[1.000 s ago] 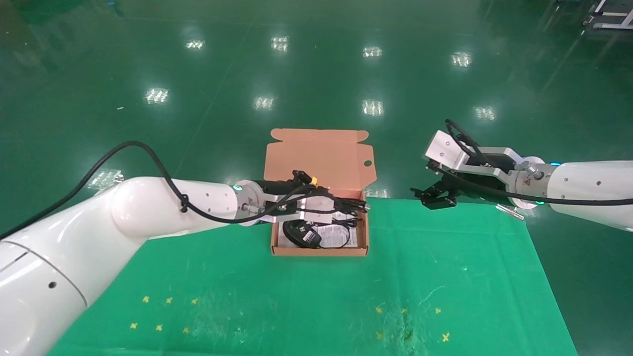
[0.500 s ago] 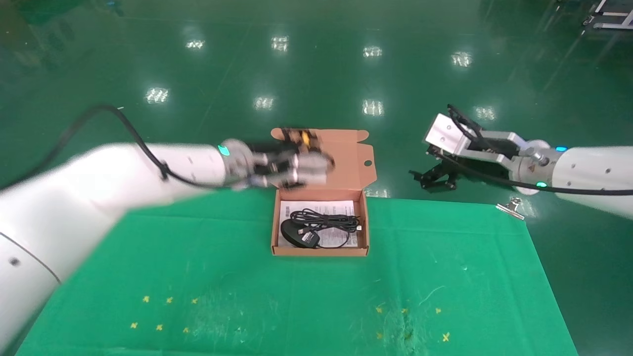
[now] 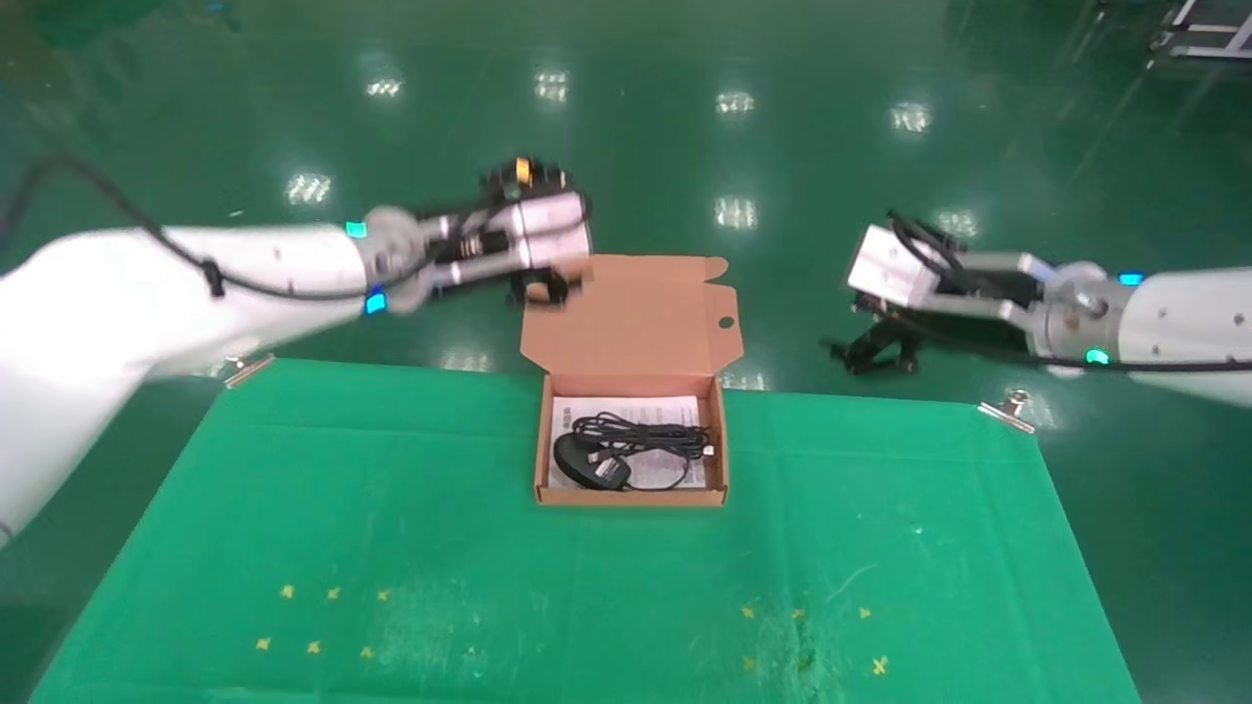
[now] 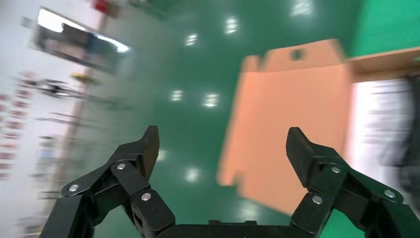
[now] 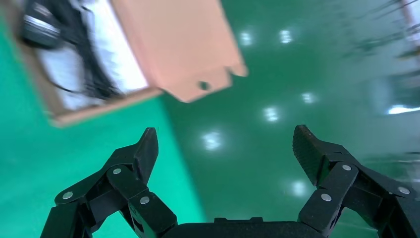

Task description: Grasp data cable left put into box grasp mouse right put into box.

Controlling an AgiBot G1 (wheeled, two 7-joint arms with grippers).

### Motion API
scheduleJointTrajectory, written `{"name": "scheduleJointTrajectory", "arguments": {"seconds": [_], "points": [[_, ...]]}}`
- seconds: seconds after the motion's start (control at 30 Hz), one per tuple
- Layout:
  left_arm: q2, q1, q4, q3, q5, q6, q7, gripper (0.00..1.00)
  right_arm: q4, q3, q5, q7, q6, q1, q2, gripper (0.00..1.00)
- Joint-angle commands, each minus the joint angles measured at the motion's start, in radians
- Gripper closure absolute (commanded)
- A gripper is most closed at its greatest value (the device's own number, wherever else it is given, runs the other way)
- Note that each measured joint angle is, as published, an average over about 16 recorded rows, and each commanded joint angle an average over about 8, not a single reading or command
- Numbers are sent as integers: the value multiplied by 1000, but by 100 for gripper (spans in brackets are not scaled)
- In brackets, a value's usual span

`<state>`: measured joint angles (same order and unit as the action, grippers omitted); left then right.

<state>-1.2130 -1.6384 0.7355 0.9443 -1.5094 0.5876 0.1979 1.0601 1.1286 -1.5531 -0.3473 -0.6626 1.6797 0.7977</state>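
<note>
On green cloth point(image 3: 587, 587), toward its far edge: the box point(image 3: 633, 497), shallow orange-brown cardboard, lid point(image 3: 631, 318) hinged back and upright, one round hole near the lid's right side. Inside, on a white printed leaflet point(image 3: 626, 411): the mouse point(image 3: 587, 462), black and oval, at the near left of the compartment, with a pale label patch on it. Just beyond and to its right, touching it: the data cable point(image 3: 646, 435), a dark bundled hank stretched across toward the right wall. Thin loose cord curling along the near side of the leaflet.

Above the floor past the table's far edge, raised beside the lid's upper left corner: left gripper point(image 4: 223, 148), clear of the box, fingers point(image 4: 143, 148) spread wide and carrying nothing; in its wrist view only the lid and the shiny green floor between them.

Off the table's far right corner, level with the lid and well apart from the box: right gripper point(image 5: 225, 146), likewise spread wide with nothing held; box, leaflet and dark cables visible in its wrist view at a distance.

Metal clips point(image 3: 1007, 411) at the cloth's far corners. Small yellow marks point(image 3: 323, 616) on the near part of the cloth.
</note>
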Motion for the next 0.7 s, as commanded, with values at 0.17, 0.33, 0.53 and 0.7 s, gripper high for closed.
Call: {"name": "scheduleJointTrajectory", "arguments": {"seconds": [0.17, 0.33, 0.53, 0.7], "points": [[67, 63, 61, -74, 87, 102, -43, 0, 25, -95, 92, 18, -93, -68, -21, 0], [124, 116, 113, -137, 160, 187, -79, 0, 46, -175, 169, 33, -172, -125, -38, 0], [192, 180, 175, -212, 249, 290, -123, 0, 72, -271, 263, 51, -266, -193, -60, 0], [244, 228, 222, -269, 315, 368, -156, 0, 91, -344, 333, 65, -337, -245, -75, 0]]}}
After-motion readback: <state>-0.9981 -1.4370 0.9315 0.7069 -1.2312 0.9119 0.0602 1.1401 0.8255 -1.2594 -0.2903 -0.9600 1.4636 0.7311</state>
